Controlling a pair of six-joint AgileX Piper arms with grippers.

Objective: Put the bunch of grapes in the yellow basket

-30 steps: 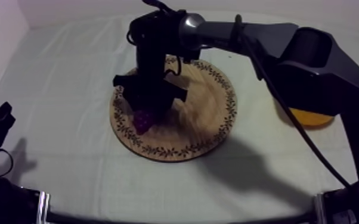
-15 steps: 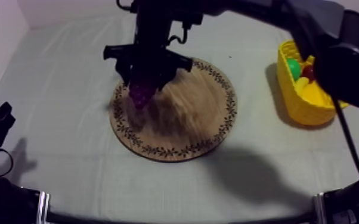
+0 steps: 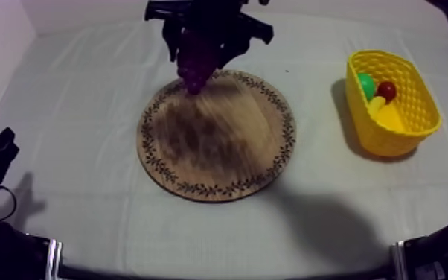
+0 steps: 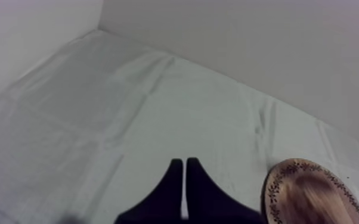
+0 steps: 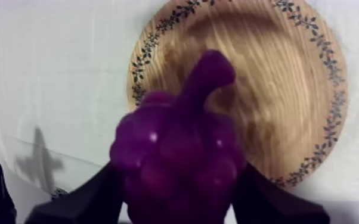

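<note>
Purple bunch of grapes [image 5: 179, 161] hangs clamped in the right tool [image 3: 197, 63] — over the wooden board [image 3: 219, 149].

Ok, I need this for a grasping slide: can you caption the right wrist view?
Right gripper shut on the purple bunch of grapes, held clear above the patterned wooden board.

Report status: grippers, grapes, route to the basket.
Right gripper shut on purple bunch of grapes, held up over round wooden board. Left gripper shut, empty, above grey-white cloth. Yellow basket at my right, toy fruit inside.
</note>
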